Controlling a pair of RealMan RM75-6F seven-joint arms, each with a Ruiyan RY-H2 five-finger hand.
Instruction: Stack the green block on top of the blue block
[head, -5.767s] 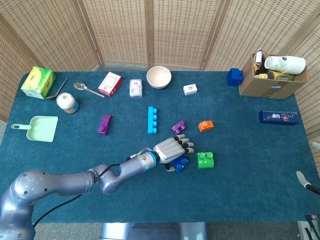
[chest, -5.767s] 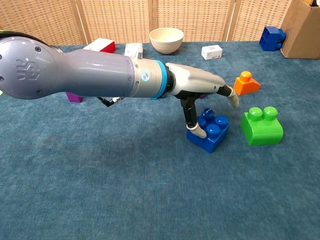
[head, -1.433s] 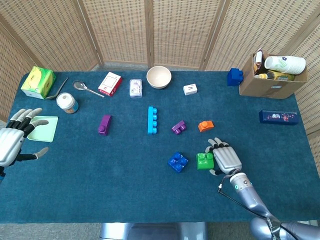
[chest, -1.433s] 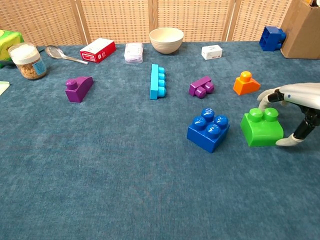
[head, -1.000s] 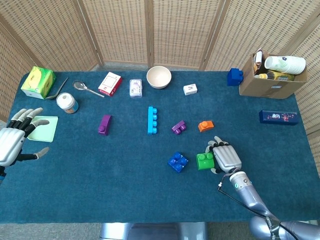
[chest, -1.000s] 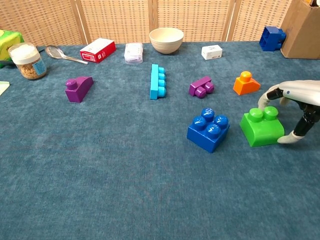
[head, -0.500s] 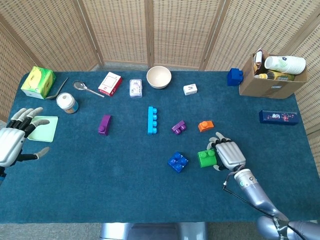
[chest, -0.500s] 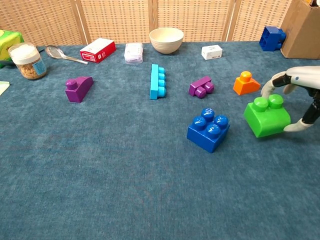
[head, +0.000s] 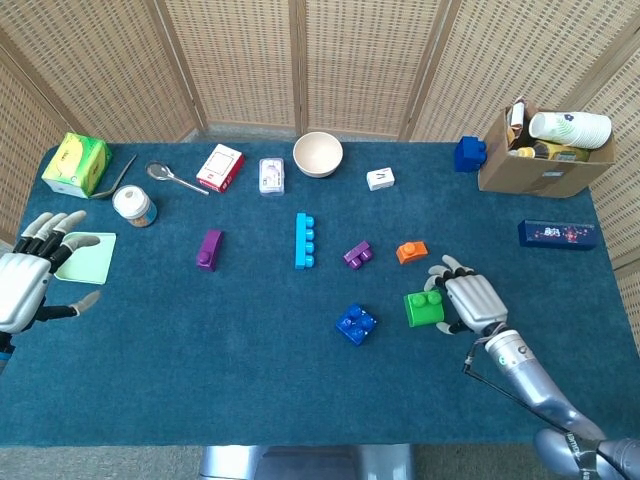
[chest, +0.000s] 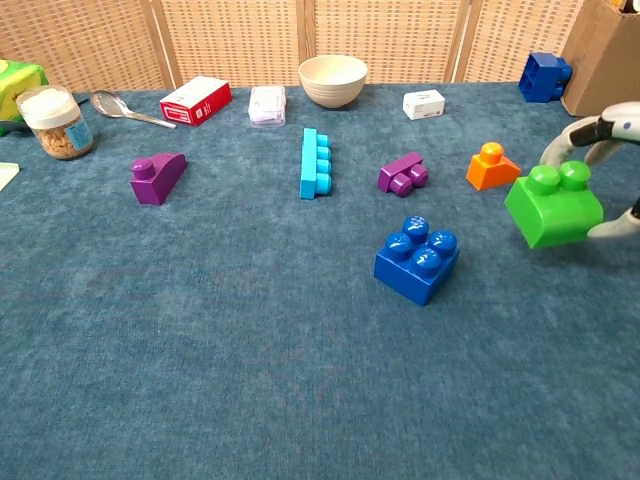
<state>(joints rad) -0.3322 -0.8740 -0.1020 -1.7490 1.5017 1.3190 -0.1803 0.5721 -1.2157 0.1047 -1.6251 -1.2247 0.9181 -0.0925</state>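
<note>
My right hand (head: 472, 302) grips the green block (head: 424, 307) and holds it a little above the table, tilted. In the chest view the green block (chest: 554, 208) hangs at the right edge with the right hand's fingers (chest: 570, 135) curled over its far side. The blue block (head: 356, 324) with four studs sits on the cloth to the left of the green one, untouched; the chest view shows the blue block (chest: 417, 259) near centre. My left hand (head: 24, 284) hovers open at the table's far left edge.
An orange block (head: 411, 251), a purple block (head: 358, 254) and a long cyan brick (head: 305, 240) lie behind the blue block. A bowl (head: 318, 154), small boxes, a jar (head: 133, 206) and a cardboard box (head: 545, 150) line the back. A green dustpan (head: 84, 257) lies near the left hand.
The left arm withdrew from the blue block to the far left. The right hand closed on the green block and lifted it off the cloth, up and slightly right.
</note>
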